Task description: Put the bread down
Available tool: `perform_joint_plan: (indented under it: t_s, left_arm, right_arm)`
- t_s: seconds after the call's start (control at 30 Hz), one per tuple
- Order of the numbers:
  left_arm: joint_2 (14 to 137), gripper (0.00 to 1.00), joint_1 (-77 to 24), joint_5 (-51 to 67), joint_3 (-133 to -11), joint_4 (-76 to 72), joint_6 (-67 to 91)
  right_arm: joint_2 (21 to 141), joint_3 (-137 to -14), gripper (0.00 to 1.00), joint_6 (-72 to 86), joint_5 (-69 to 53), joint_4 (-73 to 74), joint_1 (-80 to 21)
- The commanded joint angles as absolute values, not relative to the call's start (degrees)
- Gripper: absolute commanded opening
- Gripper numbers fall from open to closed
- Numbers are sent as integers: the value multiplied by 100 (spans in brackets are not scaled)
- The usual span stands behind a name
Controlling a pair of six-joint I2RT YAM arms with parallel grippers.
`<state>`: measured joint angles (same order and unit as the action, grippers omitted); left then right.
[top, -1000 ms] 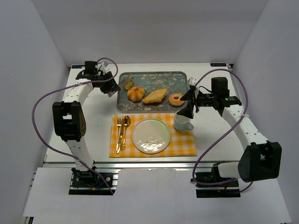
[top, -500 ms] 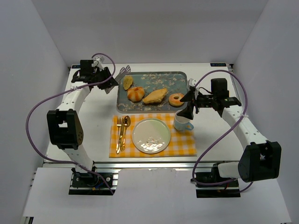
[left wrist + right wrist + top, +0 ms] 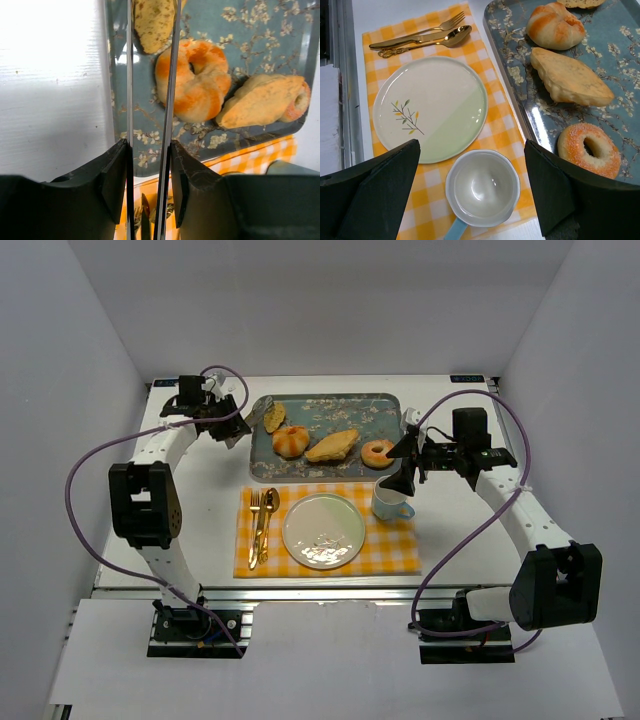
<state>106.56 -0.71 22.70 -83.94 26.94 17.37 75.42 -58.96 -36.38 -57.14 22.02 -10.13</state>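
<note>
nothing placed yet: plate point(image 3: 430, 107) bare, herb bread slice point(image 3: 152, 20) on the tray point(image 3: 250, 50) at the far edge of the table point(image 3: 200, 500). left end effector point(image 3: 150, 170) narrow on tongs point(image 3: 129, 100), blades straddling that slice; right end effector point(image 3: 470, 195) wide.

A white table point(image 3: 215, 530) sits inside a plain booth, closed in by a pale grey back wall point(image 3: 320, 300), left wall point(image 3: 60, 390) and right wall point(image 3: 590, 370). An aluminium rail point(image 3: 330, 592) runs along its near edge, with what may be a white board point(image 3: 330, 660) below. Bright, even light glares off the tabletop.
</note>
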Motion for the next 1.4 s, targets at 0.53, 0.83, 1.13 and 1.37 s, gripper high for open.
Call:
perform_joint_plan:
  t_s: [0.53, 0.83, 1.13, 1.37]
  left_arm:
    - [10960, 39, -9, 3067, -8323, 2830, 1398]
    - [10119, 4, 325, 3234, -7867, 2330, 1730]
    - [8000, 0, 255, 4192, -6271, 1081, 2873]
    - [6060, 0, -1077, 4246, -4503, 1949, 2760]
  right_arm:
    - [7567, -5968, 89, -3647, -5810, 2039, -984]
    - [7488, -5994, 89, -3709, -5818, 2205, -967]
    - [7365, -6266, 89, -3902, -5871, 2680, -967]
    - [7356, -6468, 89, -3763, -5608, 2725, -967]
